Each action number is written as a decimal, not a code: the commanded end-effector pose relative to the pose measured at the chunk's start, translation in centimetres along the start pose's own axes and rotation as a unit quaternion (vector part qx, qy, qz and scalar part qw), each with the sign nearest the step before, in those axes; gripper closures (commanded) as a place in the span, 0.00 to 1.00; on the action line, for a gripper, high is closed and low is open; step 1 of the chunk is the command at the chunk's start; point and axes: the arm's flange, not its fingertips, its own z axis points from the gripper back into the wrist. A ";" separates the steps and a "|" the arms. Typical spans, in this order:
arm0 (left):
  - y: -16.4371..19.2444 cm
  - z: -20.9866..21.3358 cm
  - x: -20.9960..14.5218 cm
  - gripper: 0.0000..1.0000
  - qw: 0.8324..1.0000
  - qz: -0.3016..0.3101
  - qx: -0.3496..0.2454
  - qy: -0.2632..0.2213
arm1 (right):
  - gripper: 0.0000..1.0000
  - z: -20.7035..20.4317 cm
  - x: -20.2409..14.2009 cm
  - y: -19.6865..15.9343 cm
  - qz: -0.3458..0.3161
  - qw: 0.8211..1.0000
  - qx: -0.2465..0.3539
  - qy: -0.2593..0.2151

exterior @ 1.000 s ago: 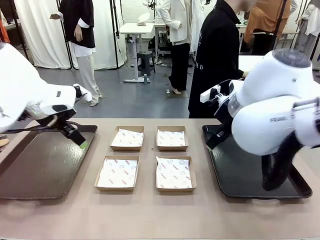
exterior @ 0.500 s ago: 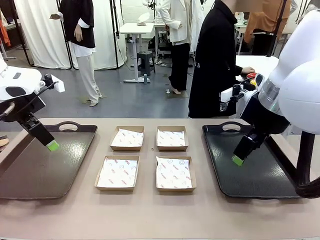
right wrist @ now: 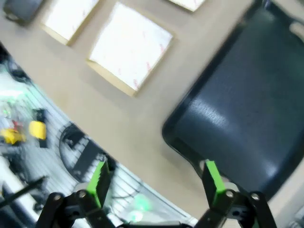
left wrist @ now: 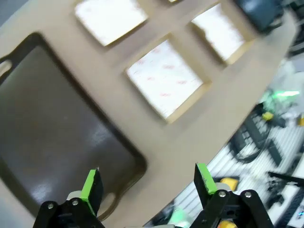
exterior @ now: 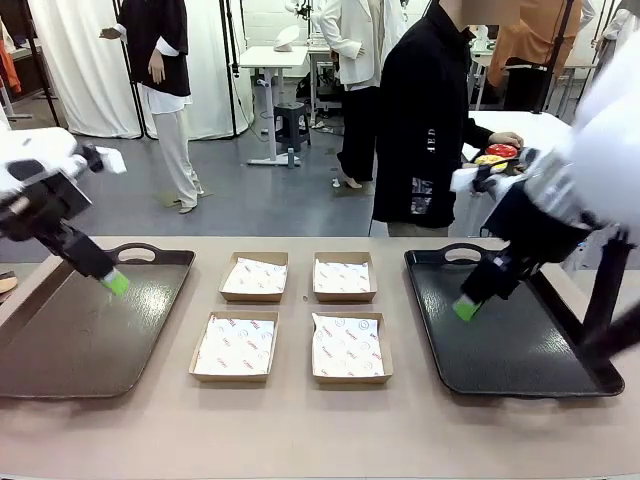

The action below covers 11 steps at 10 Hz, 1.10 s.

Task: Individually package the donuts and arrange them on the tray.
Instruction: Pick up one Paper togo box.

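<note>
The left arm reaches in from the left edge with its forearm slanting down and inward, so the left pincer [exterior: 116, 283] hangs over the far part of the glossy dark-brown rectangular tray [exterior: 60, 365] without touching it. The right arm bends in from the right in much the same way, its right pincer [exterior: 466, 309] tilted down over the left half of the black rectangular tray [exterior: 520, 378], clear of the surface.

The donuts [exterior: 495, 155] show as small red-iced and yellow-iced rounds on a white side table beyond the far right of the beige tabletop [exterior: 300, 430]. They lie just under the person's hand [exterior: 507, 140] and are partly hidden by the right arm. They are well apart from both pincers, farthest from the left one.

In the left wrist view the left pincer [left wrist: 147, 183] stands spread wide, its green pads [left wrist: 91, 184] far apart with nothing between them, above the brown tray's corner. In the right wrist view the right pincer [right wrist: 156, 178] is just as wide and holds nothing, over the black tray's corner. Four shallow brown cardboard boxes lined with white printed paper [exterior: 236, 379] sit in two rows between the trays.
</note>
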 end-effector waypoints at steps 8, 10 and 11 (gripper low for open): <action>13.3 4.0 -7.3 0.00 0.854 0.289 -0.396 -0.176 | 0.00 1.7 -14.4 -15.9 -0.288 0.820 0.422 -0.257; 15.0 5.2 -10.0 0.00 0.847 0.290 -0.409 -0.176 | 0.00 1.7 -17.5 -17.9 -0.313 0.814 0.410 -0.269; 15.6 5.9 -11.1 0.00 0.847 0.293 -0.409 -0.174 | 0.00 1.7 -18.7 -18.4 -0.299 0.828 0.392 -0.268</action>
